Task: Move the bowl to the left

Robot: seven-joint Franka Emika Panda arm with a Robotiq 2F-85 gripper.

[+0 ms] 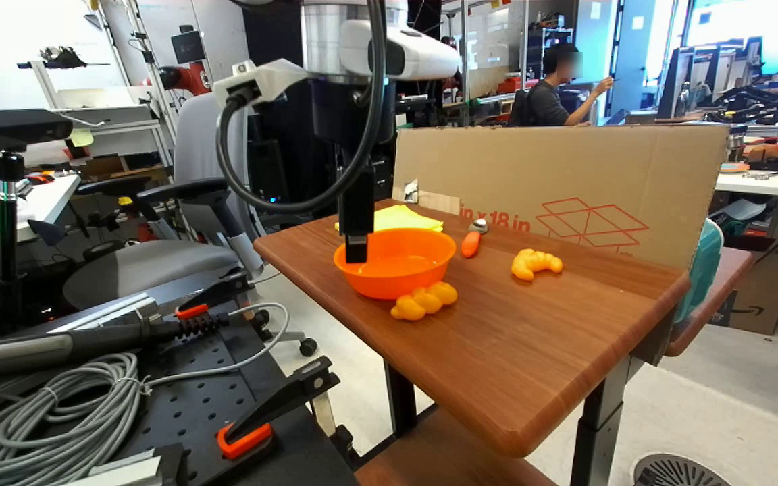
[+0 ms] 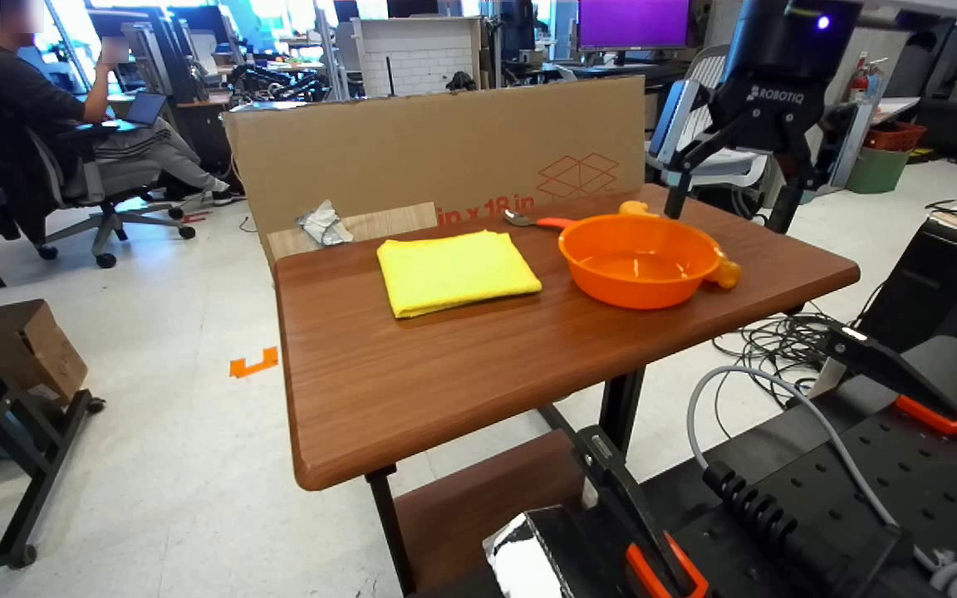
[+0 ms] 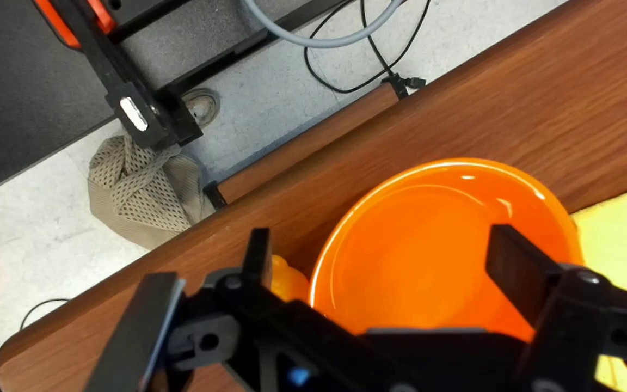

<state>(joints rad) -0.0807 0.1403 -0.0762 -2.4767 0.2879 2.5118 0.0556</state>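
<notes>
The wide bright-orange bowl [image 1: 396, 266] stands upright on the wooden table, near one long edge. It shows in the other exterior view [image 2: 640, 259] and in the wrist view [image 3: 433, 250], where its near part is hidden behind my gripper. My gripper [image 3: 381, 245] is open and empty. In the wrist view one finger overlaps the bowl's inside and the other lies past its rim. In an exterior view the gripper [image 2: 729, 209] hangs above the table, with its fingers wide apart. In an exterior view a fingertip [image 1: 356, 250] overlaps the bowl's rim; I cannot tell whether they touch.
A lumpy orange piece [image 1: 424, 302] lies against or close to the bowl. A curved orange piece [image 1: 534, 263] and an orange-handled spoon [image 1: 473, 241] lie farther off. A folded yellow cloth [image 2: 458, 274] lies beside the bowl. A cardboard panel [image 2: 445, 149] stands along one table edge.
</notes>
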